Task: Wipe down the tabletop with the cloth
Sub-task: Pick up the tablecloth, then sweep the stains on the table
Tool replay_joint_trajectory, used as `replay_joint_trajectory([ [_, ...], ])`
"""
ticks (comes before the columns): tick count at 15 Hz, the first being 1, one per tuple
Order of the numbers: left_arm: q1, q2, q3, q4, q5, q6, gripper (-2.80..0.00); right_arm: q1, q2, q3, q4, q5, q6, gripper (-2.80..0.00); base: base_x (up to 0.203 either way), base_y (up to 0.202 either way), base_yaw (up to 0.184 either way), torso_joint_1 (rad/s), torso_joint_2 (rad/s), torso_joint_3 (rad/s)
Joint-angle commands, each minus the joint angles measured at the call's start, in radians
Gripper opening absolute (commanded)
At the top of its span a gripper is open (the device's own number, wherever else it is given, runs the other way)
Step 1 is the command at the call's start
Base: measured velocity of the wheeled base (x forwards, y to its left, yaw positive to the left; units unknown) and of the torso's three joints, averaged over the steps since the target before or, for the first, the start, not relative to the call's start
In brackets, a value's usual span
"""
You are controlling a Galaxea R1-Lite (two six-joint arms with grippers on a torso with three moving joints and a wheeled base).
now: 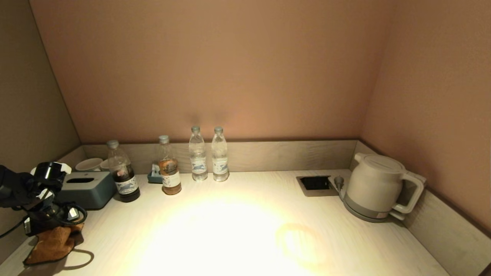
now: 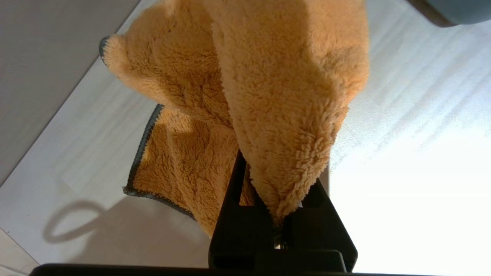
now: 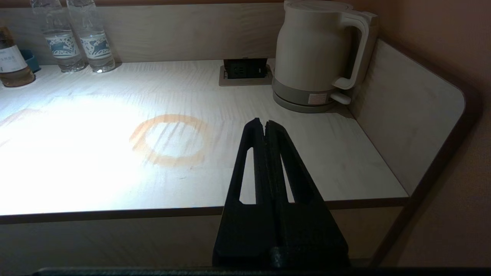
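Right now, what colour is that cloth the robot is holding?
Orange, with a dark grey stitched edge. The cloth shows best in the left wrist view, pinched in the left hand.

I can't read any text from here. The bottles (image 1: 198,154) at my twelve o'clock carry printed labels (image 3: 61,45), and the kettle (image 3: 320,53) has a small sticker (image 3: 317,98), all illegible.

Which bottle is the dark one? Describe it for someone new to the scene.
Start at the blue-grey tissue box at the tabletop's far left. The dark bottle stands just right of it, leftmost of four bottles. Only it holds near-black liquid; the others look amber or clear.
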Motion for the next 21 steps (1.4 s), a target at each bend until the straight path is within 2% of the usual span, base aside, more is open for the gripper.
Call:
replay_joint_trajectory([
  [1, -0.003, -0.019, 0.0, 0.0, 0.001, -0.003, -2.8, 0.0, 0.0, 0.0, 0.0, 0.001, 0.0, -2.8, 0.0, 0.0, 0.0, 0.0, 0.0, 0.0],
  [7, -0.003, -0.062, 0.026, 0.001, -0.015, -0.003, -2.8, 0.0, 0.0, 0.0, 0.0, 0.001, 0.0, -2.8, 0.0, 0.0, 0.0, 0.0, 0.0, 0.0],
  [9, -0.011, -0.183, 0.041, 0.006, -0.048, -0.001, -2.8, 0.0, 0.0, 0.0, 0.0, 0.001, 0.0, -2.8, 0.0, 0.0, 0.0, 0.0, 0.0, 0.0],
  [11, -0.031, -0.377, 0.061, 0.016, -0.106, 0.006, -2.8, 0.0, 0.0, 0.0, 0.0, 0.0, 0.0, -2.8, 0.0, 0.0, 0.0, 0.0, 0.0, 0.0],
  [14, -0.087, -0.643, 0.101, 0.028, -0.241, 0.053, -2.8, 0.0, 0.0, 0.0, 0.0, 0.001, 0.0, -2.8, 0.0, 0.0, 0.0, 0.0, 0.0, 0.0],
  [18, -0.256, -0.828, 0.169, 0.033, -0.419, 0.103, -2.8, 0.0, 0.0, 0.0, 0.0, 0.001, 0.0, -2.8, 0.0, 0.0, 0.0, 0.0, 0.0, 0.0],
  [21, -0.304, -0.848, 0.198, 0.024, -0.436, 0.106, -2.8, 0.0, 0.0, 0.0, 0.0, 0.0, 0.0, -2.8, 0.0, 0.0, 0.0, 0.0, 0.0, 0.0],
])
